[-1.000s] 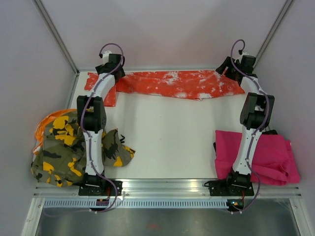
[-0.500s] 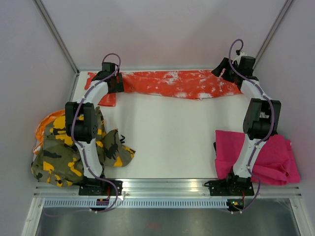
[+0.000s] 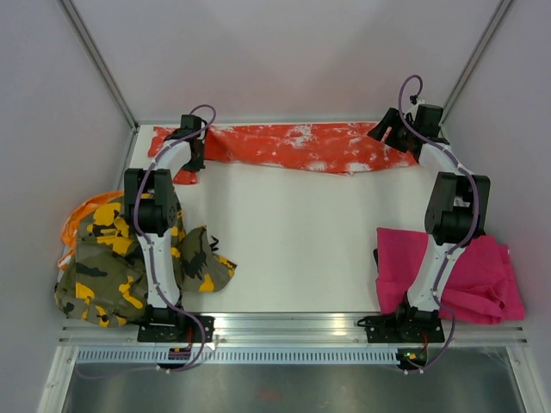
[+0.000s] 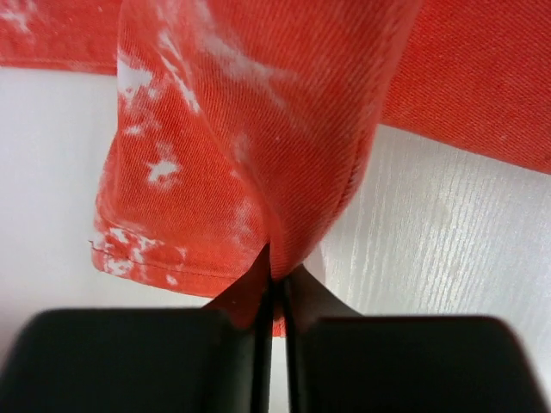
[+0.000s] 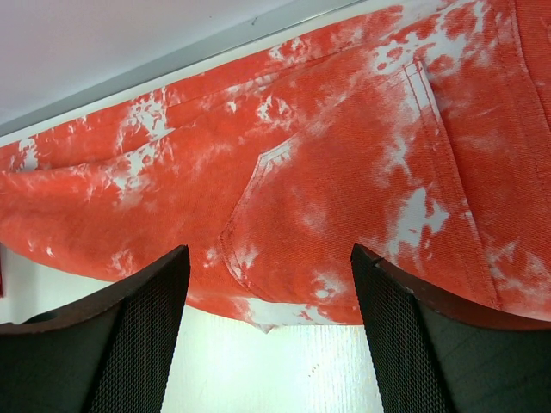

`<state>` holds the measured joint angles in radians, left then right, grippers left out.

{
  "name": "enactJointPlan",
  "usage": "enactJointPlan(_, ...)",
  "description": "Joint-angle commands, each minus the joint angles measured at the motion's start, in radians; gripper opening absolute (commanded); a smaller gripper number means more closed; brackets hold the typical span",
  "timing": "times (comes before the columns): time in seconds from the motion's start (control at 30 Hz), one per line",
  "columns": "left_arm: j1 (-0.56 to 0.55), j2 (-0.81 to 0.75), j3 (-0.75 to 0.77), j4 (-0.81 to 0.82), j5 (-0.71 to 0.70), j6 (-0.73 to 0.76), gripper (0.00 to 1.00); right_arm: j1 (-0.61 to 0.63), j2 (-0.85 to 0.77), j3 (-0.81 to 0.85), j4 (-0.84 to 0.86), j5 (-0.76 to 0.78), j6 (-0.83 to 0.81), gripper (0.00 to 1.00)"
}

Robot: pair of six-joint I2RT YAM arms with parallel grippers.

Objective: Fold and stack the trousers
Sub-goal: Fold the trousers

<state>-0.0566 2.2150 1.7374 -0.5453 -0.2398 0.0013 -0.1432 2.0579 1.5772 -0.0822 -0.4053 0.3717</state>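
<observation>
The orange-red trousers [image 3: 301, 148] lie stretched along the far edge of the bench [image 3: 293, 232]. The left tool [image 4: 275, 277] is clenched on a fold at the leg end. The right tool [image 5: 267, 258] is spread wide above the waist end, gripping nothing. The camouflage pair [image 3: 112, 258] is heaped near-left, the pink pair [image 3: 465, 271] near-right.

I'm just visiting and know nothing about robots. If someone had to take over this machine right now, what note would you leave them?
Left gripper: jaws pinched shut on the orange-red trousers near a leg hem.
Right gripper: jaws open above the pocket end of the same pair, holding nothing.
That pair lies stretched along the far edge of the table. The camouflage trousers are crumpled near left, the pink trousers bunched near right.
Done: one end gripped. Left: grip the other end, fold each pair, stack them.
</observation>
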Motion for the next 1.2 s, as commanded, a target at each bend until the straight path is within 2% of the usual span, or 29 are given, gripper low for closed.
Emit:
enactJointPlan(0.0, 0.006, 0.015, 0.086, -0.037, -0.036, 0.037, 0.02, 0.001, -0.033, 0.039, 0.029, 0.000, 0.013, 0.82)
enactJointPlan(0.13, 0.052, -0.020, 0.218, -0.053, 0.051, 0.034, 0.02, 0.002, -0.007, 0.056, 0.025, 0.000, 0.015, 0.82)
enactJointPlan(0.17, 0.055, -0.021, 0.291, -0.054, 0.075, 0.029, 0.02, 0.002, 0.005, 0.061, 0.025, -0.001, 0.015, 0.82)
enactJointPlan(0.2, 0.110, -0.017, 0.328, -0.048, 0.120, 0.025, 0.02, 0.004, 0.013, 0.064, 0.025, -0.003, 0.012, 0.82)
enactJointPlan(0.27, 0.145, 0.030, 0.431, -0.033, 0.151, 0.016, 0.02, 0.004, 0.043, 0.079, 0.025, -0.021, 0.012, 0.82)
enactJointPlan(0.3, 0.170, 0.055, 0.471, -0.028, 0.167, 0.016, 0.03, 0.004, 0.060, 0.089, 0.025, -0.032, 0.009, 0.82)
enactJointPlan(0.37, 0.196, 0.121, 0.557, -0.033, 0.181, 0.009, 0.13, 0.004, 0.108, 0.122, 0.022, -0.055, 0.007, 0.82)
enactJointPlan(0.47, 0.215, 0.155, 0.582, -0.031, 0.218, -0.052, 0.22, 0.005, 0.154, 0.156, 0.013, -0.064, 0.010, 0.82)
enactJointPlan(0.53, 0.236, 0.166, 0.576, -0.031, 0.244, -0.117, 0.20, 0.005, 0.171, 0.167, 0.012, -0.058, 0.018, 0.82)
enactJointPlan(0.6, 0.260, 0.169, 0.574, -0.031, 0.329, -0.155, 0.18, 0.007, 0.188, 0.179, 0.010, -0.053, 0.016, 0.82)
enactJointPlan(0.63, 0.268, 0.170, 0.576, -0.030, 0.350, -0.188, 0.20, 0.005, 0.191, 0.184, 0.009, -0.053, 0.016, 0.82)
enactJointPlan(0.7, 0.282, 0.172, 0.594, -0.018, 0.381, -0.202, 0.35, 0.010, 0.202, 0.191, 0.007, -0.053, 0.013, 0.82)
enactJointPlan(0.73, 0.284, 0.173, 0.596, -0.009, 0.367, -0.207, 0.58, 0.011, 0.206, 0.193, 0.009, -0.053, 0.012, 0.83)
enactJointPlan(0.87, 0.282, 0.195, 0.622, 0.036, 0.248, -0.219, 0.60, 0.019, 0.220, 0.198, 0.009, -0.053, 0.016, 0.83)
enactJointPlan(0.9, 0.282, 0.199, 0.625, 0.054, 0.209, -0.233, 0.65, 0.022, 0.222, 0.196, 0.010, -0.055, 0.016, 0.82)
enactJointPlan(0.93, 0.282, 0.204, 0.629, 0.057, 0.176, -0.239, 0.83, 0.022, 0.220, 0.195, 0.009, -0.055, 0.015, 0.82)
enactJointPlan(1.07, 0.282, 0.169, 0.598, 0.058, 0.038, -0.267, 0.94, 0.028, 0.208, 0.176, 0.004, -0.055, 0.003, 0.82)
enactJointPlan(1.17, 0.282, 0.106, 0.557, 0.059, 0.014, -0.259, 0.98, 0.030, 0.196, 0.162, 0.002, -0.056, -0.005, 0.83)
